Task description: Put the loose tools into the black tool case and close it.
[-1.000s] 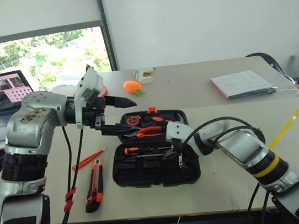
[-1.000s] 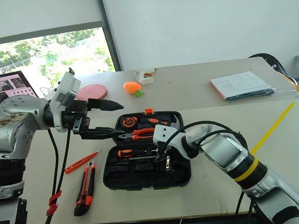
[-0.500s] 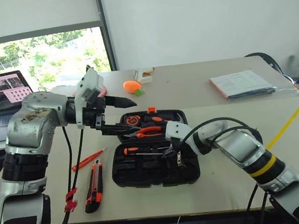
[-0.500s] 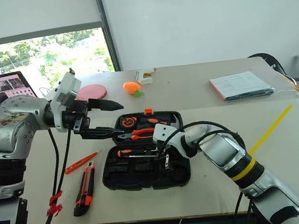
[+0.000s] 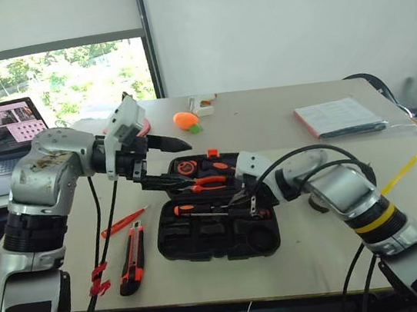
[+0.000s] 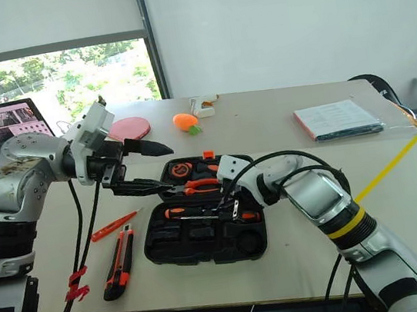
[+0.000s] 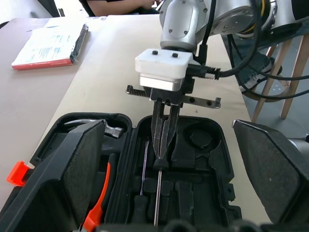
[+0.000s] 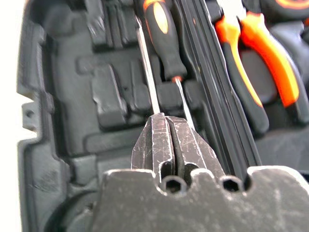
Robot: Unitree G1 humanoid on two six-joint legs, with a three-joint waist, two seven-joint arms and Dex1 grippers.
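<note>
The right hand (image 6: 234, 210) presses shut, empty fingers on a screwdriver over the black tool case (image 6: 204, 238) slots — seating it; the left hand (image 6: 144, 167) hovers wide open, empty.

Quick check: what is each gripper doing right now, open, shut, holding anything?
Left gripper: open, empty, above the black tool case.
Right gripper: shut, empty, its tips against a screwdriver.

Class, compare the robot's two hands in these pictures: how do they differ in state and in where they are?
The left hand is open, its black fingers spread wide; the right hand is shut, fingers pressed together. The left hand hovers above the far half of the black tool case; the right hand points down into the near half, by the screwdriver lying there. Both are two-fingered and over the open case.
</note>
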